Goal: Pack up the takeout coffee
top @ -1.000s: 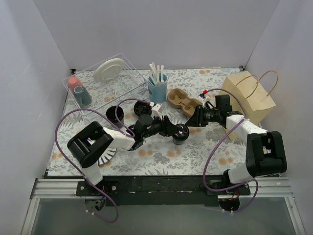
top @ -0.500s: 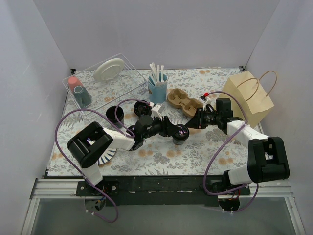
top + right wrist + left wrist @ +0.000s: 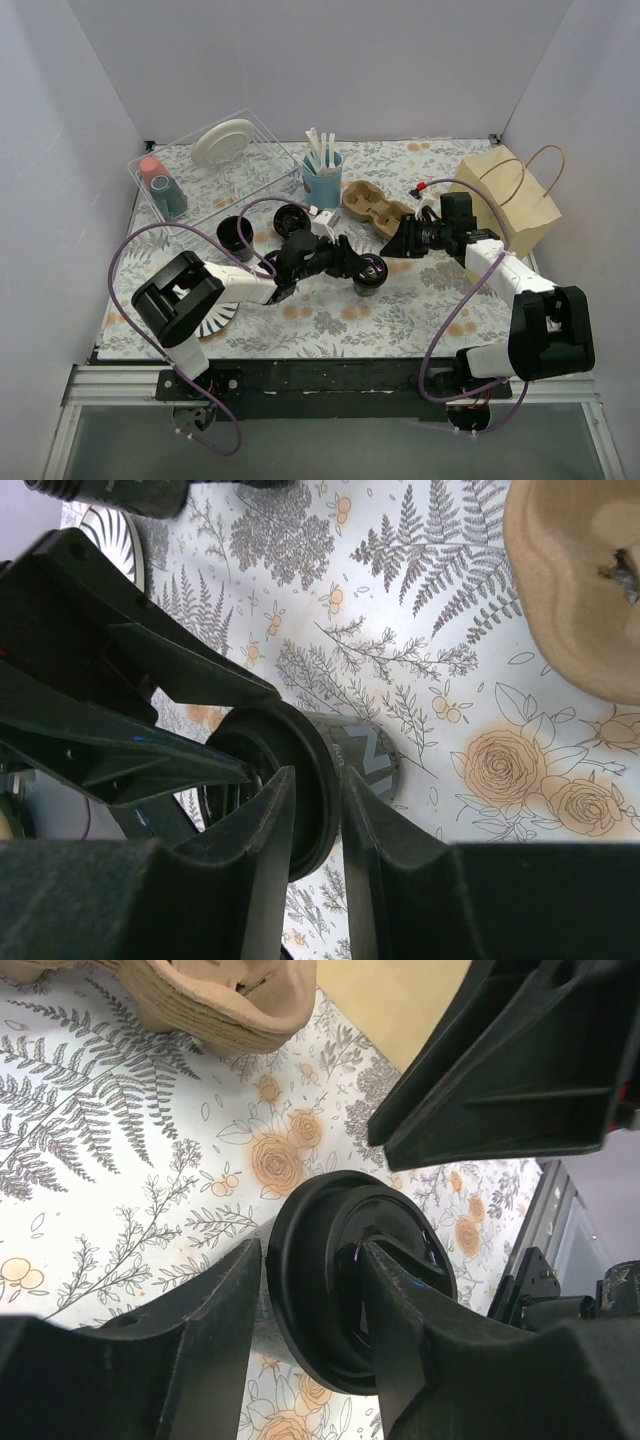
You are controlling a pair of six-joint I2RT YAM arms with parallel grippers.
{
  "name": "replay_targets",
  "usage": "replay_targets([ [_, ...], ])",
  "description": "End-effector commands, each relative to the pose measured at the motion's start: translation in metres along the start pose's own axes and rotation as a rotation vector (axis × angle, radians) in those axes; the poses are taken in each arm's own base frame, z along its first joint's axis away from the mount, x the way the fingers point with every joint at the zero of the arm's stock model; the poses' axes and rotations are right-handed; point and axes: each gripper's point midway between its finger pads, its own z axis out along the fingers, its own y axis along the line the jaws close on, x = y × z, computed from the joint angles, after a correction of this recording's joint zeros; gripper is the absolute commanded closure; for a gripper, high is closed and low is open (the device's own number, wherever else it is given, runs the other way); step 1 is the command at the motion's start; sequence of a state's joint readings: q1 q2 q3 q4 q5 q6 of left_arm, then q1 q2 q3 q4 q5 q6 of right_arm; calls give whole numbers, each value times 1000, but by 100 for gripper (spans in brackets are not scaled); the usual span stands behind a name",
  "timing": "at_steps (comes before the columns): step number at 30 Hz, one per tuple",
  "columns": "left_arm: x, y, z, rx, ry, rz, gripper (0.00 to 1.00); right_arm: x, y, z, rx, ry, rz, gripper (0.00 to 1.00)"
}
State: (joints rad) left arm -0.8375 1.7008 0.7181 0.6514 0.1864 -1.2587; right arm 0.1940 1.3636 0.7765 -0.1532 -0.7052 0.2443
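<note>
The takeout coffee is seen standing upright a little right of the desk's middle, somewhat nearer the near edge than the far one. Its long axis runs roughly up and down. The lid is turned upward and the patterned body is below it.

The lid's rim is clamped between the fingers of the left gripper, which reaches in from the left-edge side. The right gripper is held just beside the cup on its far-right side. Its fingers are set a narrow gap apart with nothing between them, and the lid is seen through that gap.

Bare flowered surface is seen between the cup and the near edge. Toward the far edge, the cardboard cup carrier lies just past the right gripper. The brown paper bag stands near the far right corner, well apart from the cup.
</note>
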Motion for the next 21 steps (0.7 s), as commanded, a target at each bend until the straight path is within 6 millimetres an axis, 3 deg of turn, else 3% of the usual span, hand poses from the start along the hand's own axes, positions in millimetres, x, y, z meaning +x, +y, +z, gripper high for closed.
replay_targets([
  [1, 107, 87, -49, -371, 438, 34, 54, -23, 17, -15, 25, -44, -25, 66],
  [11, 32, 37, -23, -291, 331, 68, 25, -27, 18, -35, 113, -77, -58, 60],
  [15, -3, 17, -23, -276, 262, 78, 16, -29, 23, -47, 164, -98, -40, 60],
  [18, -22, 12, -26, -305, 229, 89, 2, -27, 31, -59, 201, -125, -49, 58],
  [21, -28, 13, -33, -336, 221, 95, 2, -18, 31, -65, 255, -133, 11, 56],
])
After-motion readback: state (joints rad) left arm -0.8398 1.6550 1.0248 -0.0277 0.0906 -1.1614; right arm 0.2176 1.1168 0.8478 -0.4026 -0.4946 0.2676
